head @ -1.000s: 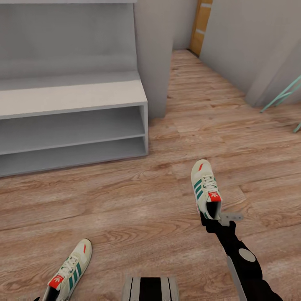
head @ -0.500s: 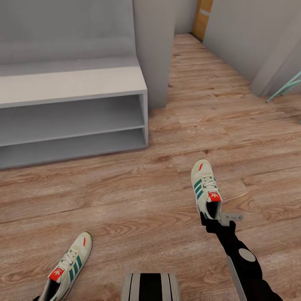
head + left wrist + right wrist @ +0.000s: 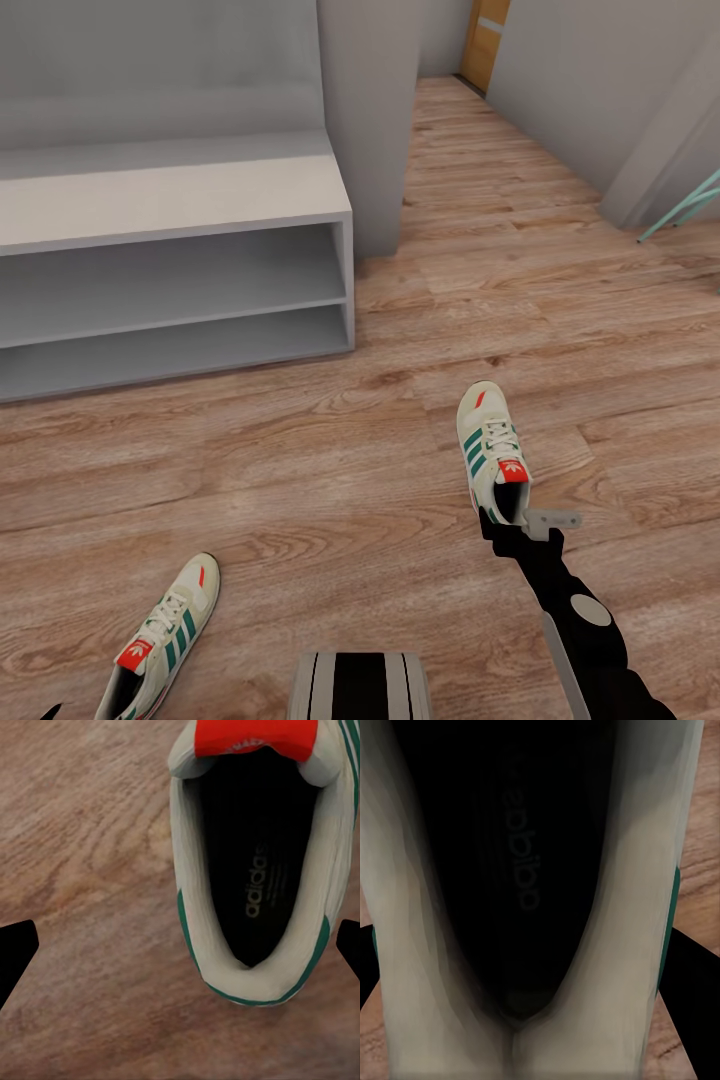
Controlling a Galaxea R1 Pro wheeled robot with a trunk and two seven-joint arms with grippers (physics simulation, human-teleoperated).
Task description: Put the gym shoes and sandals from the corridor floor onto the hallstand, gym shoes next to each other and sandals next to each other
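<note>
One gym shoe [image 3: 492, 446], cream with green stripes and a red tongue label, hangs toe-forward over the corridor floor [image 3: 330, 480]. My right gripper [image 3: 505, 520] is shut on its heel. In the right wrist view the shoe's dark opening [image 3: 521, 870] sits between my dark fingers [image 3: 694, 979]. The other gym shoe [image 3: 163, 637] lies on the floor at the lower left. My left gripper [image 3: 181, 949] hovers open above this shoe's heel [image 3: 259, 870], with its fingertips [image 3: 15, 952] wide apart and clear of it. The hallstand [image 3: 170, 205] stands at the upper left, shelves bare. The sandals are out of view.
A grey wall pillar [image 3: 370, 120] stands right of the hallstand. The corridor runs back to a wooden door [image 3: 487, 40]. A teal metal frame [image 3: 685, 210] leans at the right wall. My base [image 3: 360, 685] shows at the bottom edge.
The camera has shifted, so the hallstand and floor sit higher in the picture. The right gripper still holds its shoe in the same pose. The left gripper's tip now shows further left of the floor shoe.
</note>
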